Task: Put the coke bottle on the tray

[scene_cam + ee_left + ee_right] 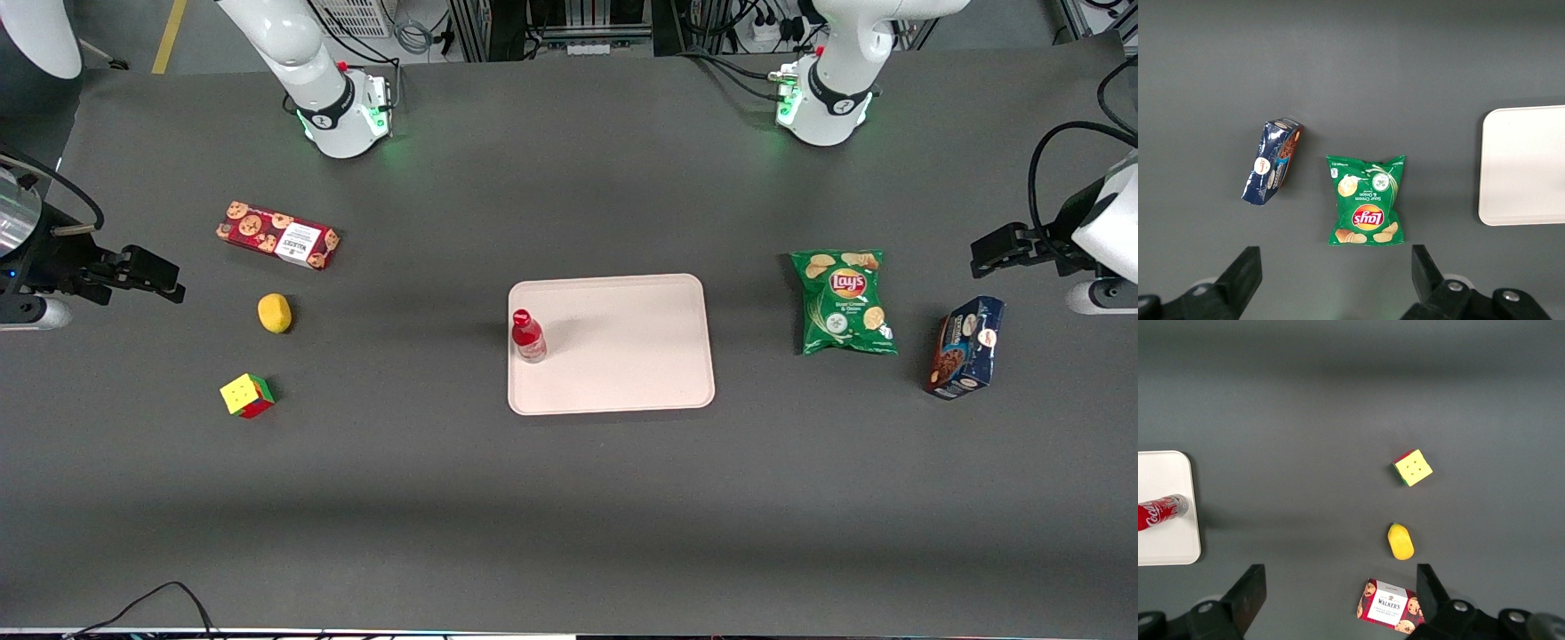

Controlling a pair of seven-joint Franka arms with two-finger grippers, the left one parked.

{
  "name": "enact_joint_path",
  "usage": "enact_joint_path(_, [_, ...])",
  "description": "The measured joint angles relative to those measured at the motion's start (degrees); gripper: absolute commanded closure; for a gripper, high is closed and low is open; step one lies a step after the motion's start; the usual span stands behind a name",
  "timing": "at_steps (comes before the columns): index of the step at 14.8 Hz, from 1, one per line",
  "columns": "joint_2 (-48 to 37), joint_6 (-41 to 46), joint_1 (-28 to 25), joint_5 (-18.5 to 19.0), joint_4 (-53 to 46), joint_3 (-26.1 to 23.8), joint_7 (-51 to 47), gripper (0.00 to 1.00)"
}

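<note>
The hand (173, 286) hangs at the working arm's end of the tabletop (569, 498), its fingers (1248, 592) spread wide with nothing between them, well apart from anything the task concerns. Closest to it lie three bystanders: a yellow lemon-like lump (275, 313), a cookie box (277, 235) and a coloured cube (247, 395), all loose on the tabletop and none of them touched. Much farther from the hand, toward the middle of the tabletop, sits the tray (622, 356), and the bottle (528, 336) is already on it, just inside the rim on the edge nearest the hand; it appears to stand upright, cap up. Judged from how things lie, the placing looks done and the hand is clear of it. Should the bottle need taking again, it looks small and light, a stiff plastic body, smooth and rounded, so it could slip or twist between flat fingers. Being slim and tall on a narrow base, it would tip easily at a sideways nudge. The best hold is probably across the body at mid-height, below the cap, with fingers closing squarely from both sides. Farthest off, toward the parked arm's end, lie a green chip bag (844, 302) and a dark blue box (966, 347).
</note>
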State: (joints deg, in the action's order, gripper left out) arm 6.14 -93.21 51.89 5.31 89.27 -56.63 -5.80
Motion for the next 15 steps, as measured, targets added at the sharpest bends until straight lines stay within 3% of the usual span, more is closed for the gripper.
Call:
enact_joint_path(12, [-1.09,0.09,-0.57,-0.07,0.01,0.25,0.00,0.00])
enact_joint_path(13, [-1.14,0.11,-2.28,-0.08,0.01,1.98,0.00,0.00])
enact_joint_path(15, [-1.55,0.12,-10.21,-0.43,0.01,10.36,0.00,0.00])
